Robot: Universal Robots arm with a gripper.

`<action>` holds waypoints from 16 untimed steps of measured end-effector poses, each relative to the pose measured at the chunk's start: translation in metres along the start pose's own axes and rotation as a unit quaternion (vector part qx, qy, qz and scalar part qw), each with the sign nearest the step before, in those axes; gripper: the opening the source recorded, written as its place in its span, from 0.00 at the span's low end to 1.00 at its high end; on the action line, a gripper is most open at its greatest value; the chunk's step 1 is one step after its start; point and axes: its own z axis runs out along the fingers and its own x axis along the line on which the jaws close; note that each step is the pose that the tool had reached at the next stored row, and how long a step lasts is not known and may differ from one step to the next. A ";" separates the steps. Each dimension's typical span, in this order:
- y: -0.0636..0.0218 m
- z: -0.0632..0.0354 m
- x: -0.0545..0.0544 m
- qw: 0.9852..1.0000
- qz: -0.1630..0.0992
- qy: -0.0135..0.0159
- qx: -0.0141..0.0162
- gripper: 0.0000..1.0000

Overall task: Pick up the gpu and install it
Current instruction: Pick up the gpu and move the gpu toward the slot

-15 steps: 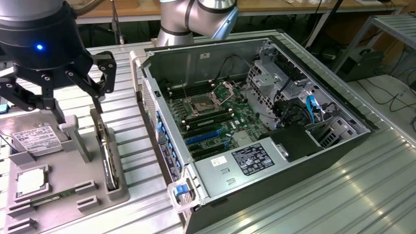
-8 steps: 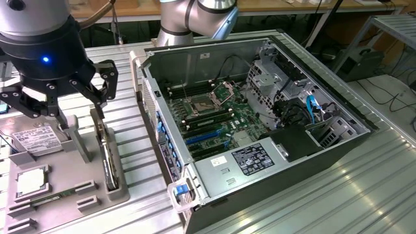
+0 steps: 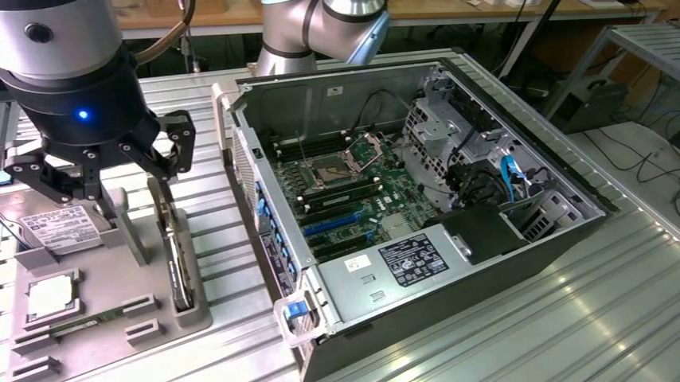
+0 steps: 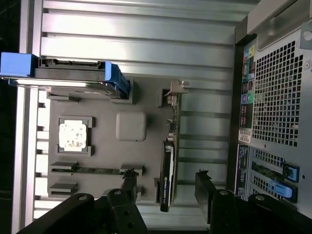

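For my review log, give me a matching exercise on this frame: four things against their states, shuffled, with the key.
Things:
1. gripper
2. gpu
3. hard drive
4. computer case

States:
A. side open, motherboard exposed
B. open, above the card without touching it
C. standing on edge in the grey holder
D. white-labelled face turned sideways

Pairs: 1-B, 2-C, 3-D, 4-A.

We are in a robotics lab (or a workshop much like it): a robot arm (image 3: 318,32) and its gripper (image 3: 117,187) over a ribbed aluminium table (image 3: 552,318), an open PC case (image 3: 425,199), a grey parts jig (image 3: 138,310), with wooden benches (image 3: 212,16) and loose cables (image 3: 648,155) behind.
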 end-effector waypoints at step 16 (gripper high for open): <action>-0.0059 0.0173 -0.011 1.000 0.001 0.000 0.000 0.60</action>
